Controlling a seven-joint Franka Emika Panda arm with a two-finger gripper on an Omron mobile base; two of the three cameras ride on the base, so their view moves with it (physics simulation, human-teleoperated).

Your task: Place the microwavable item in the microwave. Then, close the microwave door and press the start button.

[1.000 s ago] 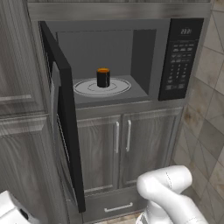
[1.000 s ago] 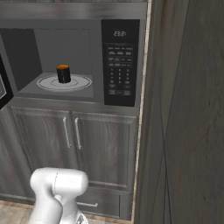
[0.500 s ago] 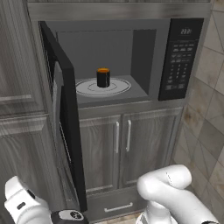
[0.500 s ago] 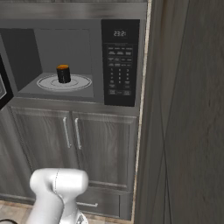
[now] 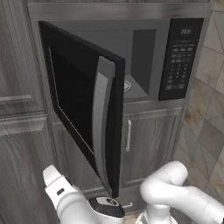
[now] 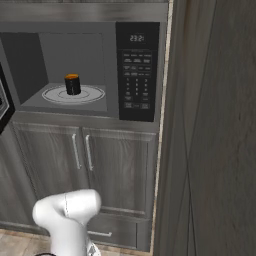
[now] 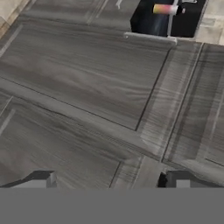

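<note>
The small dark cup with an orange top (image 6: 72,84) stands upright on the glass turntable (image 6: 80,94) inside the microwave (image 6: 135,30). The black microwave door (image 5: 83,105) stands about half open, its silver bar handle (image 5: 100,127) facing me and hiding most of the cavity in the left base view. The keypad panel (image 5: 179,59) is to the right of the cavity. My gripper (image 7: 109,181) is open with nothing between its fingers (image 7: 41,179) and faces grey cabinet panels. My forearm (image 5: 65,197) sits low, under the door's bottom corner.
Grey cabinet doors (image 6: 105,165) with bar pulls lie below the microwave, and a tall grey panel (image 6: 215,130) stands on the right. A tiled wall (image 5: 210,96) is beside the keypad. A pink-orange bottle (image 7: 168,8) lies on something black at the hand view's top.
The microwave door has swung from wide open to about half shut. My forearm has come up at the lower left, under the door. The cup has stayed on the turntable.
</note>
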